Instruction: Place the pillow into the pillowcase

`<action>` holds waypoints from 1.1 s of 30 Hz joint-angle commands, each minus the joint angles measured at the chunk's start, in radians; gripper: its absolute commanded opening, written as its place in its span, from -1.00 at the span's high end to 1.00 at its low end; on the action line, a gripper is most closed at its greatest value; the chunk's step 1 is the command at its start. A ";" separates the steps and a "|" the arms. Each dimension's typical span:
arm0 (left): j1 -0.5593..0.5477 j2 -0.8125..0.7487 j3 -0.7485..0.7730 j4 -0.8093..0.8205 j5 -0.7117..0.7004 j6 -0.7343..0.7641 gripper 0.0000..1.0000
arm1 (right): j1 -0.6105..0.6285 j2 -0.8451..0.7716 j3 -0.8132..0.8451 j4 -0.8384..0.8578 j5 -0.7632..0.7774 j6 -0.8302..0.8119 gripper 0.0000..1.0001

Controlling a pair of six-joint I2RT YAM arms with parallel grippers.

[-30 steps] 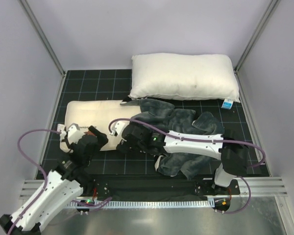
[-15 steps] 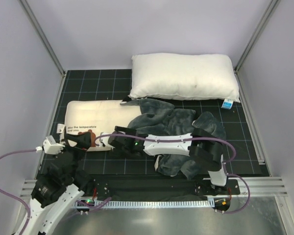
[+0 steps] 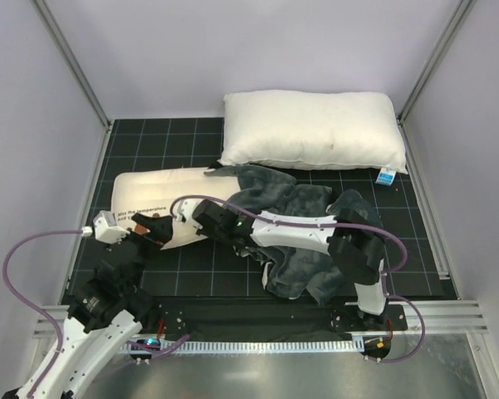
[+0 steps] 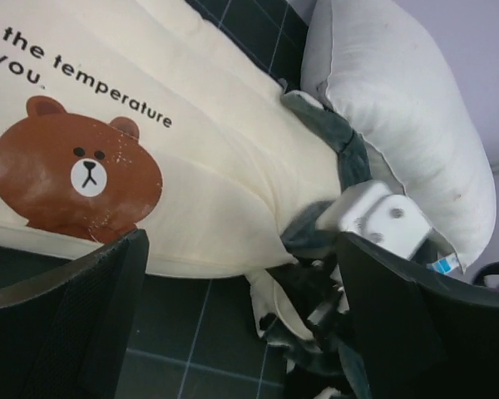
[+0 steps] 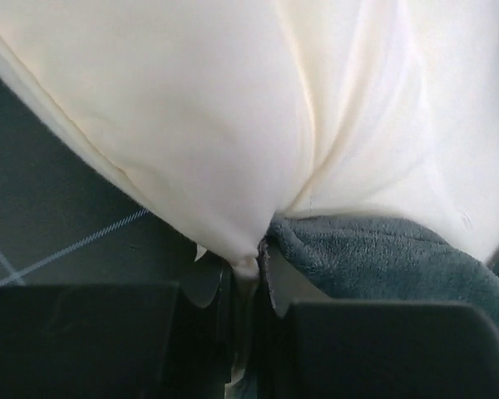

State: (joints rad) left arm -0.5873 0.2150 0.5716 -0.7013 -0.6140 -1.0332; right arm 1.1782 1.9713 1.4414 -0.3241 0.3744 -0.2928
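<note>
The cream pillow [image 3: 150, 198] with the brown bear face [image 4: 75, 177] lies at the left, its right end tucked under the grey plush pillowcase [image 3: 303, 212]. My right gripper [image 3: 201, 223] reaches left across the pillowcase and is shut on the pillow's near edge; the right wrist view shows cream pillow fabric [image 5: 233, 125] pinched between the jaws at my right gripper [image 5: 249, 266], with grey pillowcase plush [image 5: 382, 258] beside it. My left gripper [image 3: 154, 226] hovers open over the bear end, and in its own view the left gripper [image 4: 241, 332] holds nothing.
A larger puffy white pillow [image 3: 312, 129] lies at the back, touching the pillowcase's far edge. A small blue-and-white tag hangs from its right corner. Walls and frame posts close in the black gridded mat [image 3: 208, 278] on three sides.
My right gripper has slid left and shut on the pillow's near edge. My left arm swung out left, then back toward the bear end, staying open.
</note>
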 commanded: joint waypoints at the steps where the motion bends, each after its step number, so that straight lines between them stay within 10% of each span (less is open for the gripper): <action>1: -0.006 0.015 -0.078 0.127 0.235 0.153 -0.99 | -0.092 -0.163 0.020 0.066 -0.130 0.199 0.92; 13: -0.006 0.007 -0.444 0.617 0.574 0.090 -0.92 | -0.222 -0.186 0.063 0.043 -0.353 0.325 0.92; 33: -0.224 0.724 -0.334 1.051 0.346 -0.198 -0.56 | -0.249 -0.246 0.028 0.077 -0.381 0.405 0.92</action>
State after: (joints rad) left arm -0.8001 0.8814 0.2100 0.2207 -0.2218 -1.1896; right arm 0.9451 1.8015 1.4456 -0.3286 -0.0147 0.0616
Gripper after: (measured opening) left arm 0.780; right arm 0.149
